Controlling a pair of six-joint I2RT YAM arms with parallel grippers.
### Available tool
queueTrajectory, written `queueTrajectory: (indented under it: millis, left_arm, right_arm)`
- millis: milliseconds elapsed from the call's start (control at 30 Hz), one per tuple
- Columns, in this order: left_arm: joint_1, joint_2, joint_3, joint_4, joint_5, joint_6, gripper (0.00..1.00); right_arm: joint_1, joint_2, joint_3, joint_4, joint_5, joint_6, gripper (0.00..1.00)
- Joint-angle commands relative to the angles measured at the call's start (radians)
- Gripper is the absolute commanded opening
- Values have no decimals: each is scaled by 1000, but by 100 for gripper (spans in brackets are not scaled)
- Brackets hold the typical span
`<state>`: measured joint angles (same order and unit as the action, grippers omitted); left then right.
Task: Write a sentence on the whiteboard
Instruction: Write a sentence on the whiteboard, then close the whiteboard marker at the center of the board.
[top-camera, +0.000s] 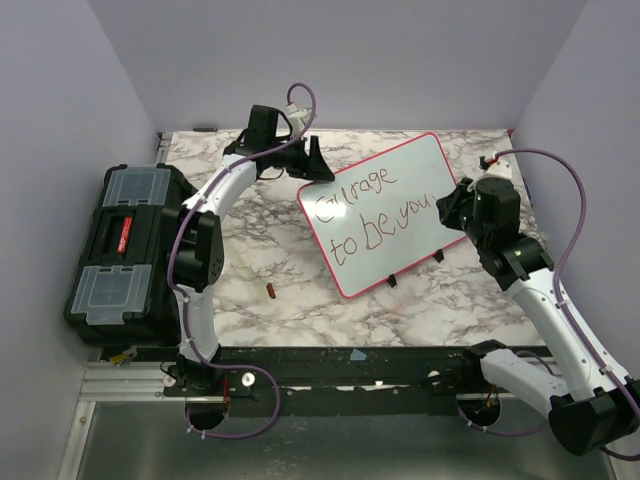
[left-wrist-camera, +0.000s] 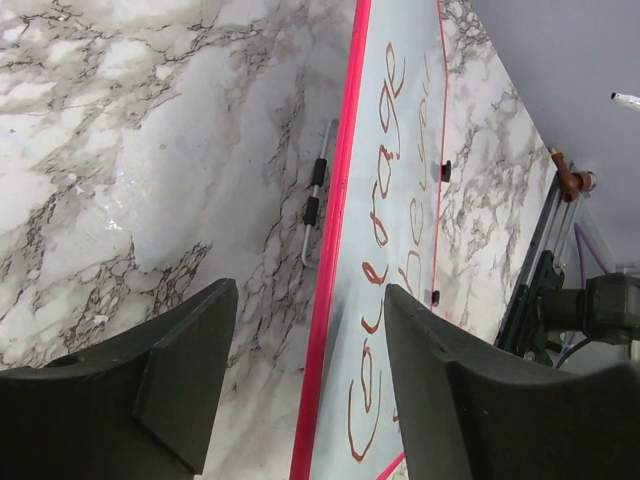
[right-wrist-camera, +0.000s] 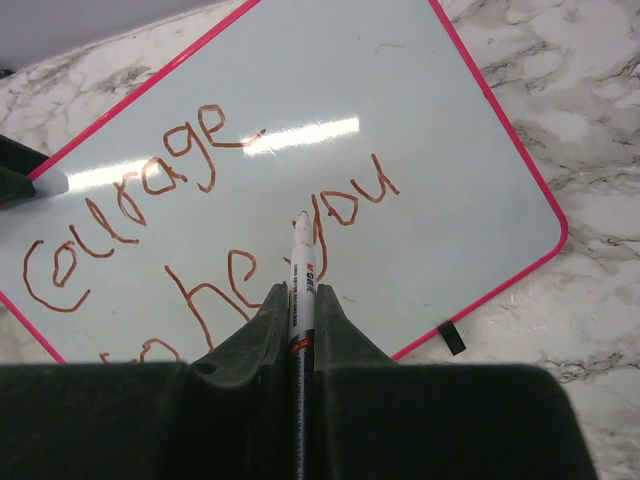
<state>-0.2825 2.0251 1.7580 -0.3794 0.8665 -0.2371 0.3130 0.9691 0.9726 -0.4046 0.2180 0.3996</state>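
The whiteboard (top-camera: 420, 170), pink-rimmed, stands tilted on the marble table (top-camera: 300, 290). The sentence (top-camera: 372, 212) on it reads "Courage to be you" in two lines of red-brown marker. My left gripper (top-camera: 312, 160) is at the board's upper left corner. In the left wrist view it (left-wrist-camera: 310, 295) is open, and the pink rim (left-wrist-camera: 335, 250) runs up between its fingers without touching them. My right gripper (right-wrist-camera: 301, 295) is shut on a white marker (right-wrist-camera: 301, 262). The marker's tip sits by the "y" of "you" (right-wrist-camera: 350, 205). Contact with the board is unclear.
A black toolbox (top-camera: 125, 250) with clear lid compartments sits at the table's left edge. A small brown cap-like piece (top-camera: 271, 291) lies on the marble in front of the board. A wire stand (left-wrist-camera: 315, 190) props the board from behind. Purple walls close in on three sides.
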Motion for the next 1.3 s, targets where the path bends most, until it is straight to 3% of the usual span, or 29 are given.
queueTrajectory:
  millis: [0, 100, 300, 533, 600, 667, 767, 900, 1167, 1267]
  left_arm:
    - [4, -68, 14, 25, -47, -10, 65]
    - [3, -121, -10, 27, -120, -12, 71]
    - [11, -314, -162, 58, -468, -45, 77]
    - [16, -539, -337, -30, -770, -85, 80]
    - [16, -623, -401, -45, -916, -86, 82]
    - [17, -719, -518, 25, -1068, -105, 98]
    - [30, -854, -727, 168, -1231, -182, 98]
    - [67, -896, -748, 52, -1150, -258, 98]
    - [49, -916, -762, -281, -1240, -494, 96]
    - [6, -946, -826, -313, -1219, -568, 87]
  right_arm:
    - [0, -9, -10, 10, -28, -4, 1]
    - [0, -8, -6, 10, -37, -3, 1]
    - [0, -6, 14, 14, -66, -10, 1]
    - [-1, -14, 5, 68, -195, -13, 1]
    - [0, -9, 1, 82, -211, -10, 1]
    - [0, -5, -5, 98, -254, -4, 1]
    - [-1, 4, -10, 120, -274, 7, 1]
    - [0, 15, -18, 142, -299, 20, 1]
    - [-1, 4, -41, 154, -303, 23, 1]
    - [0, 5, -49, 158, -303, 27, 1]
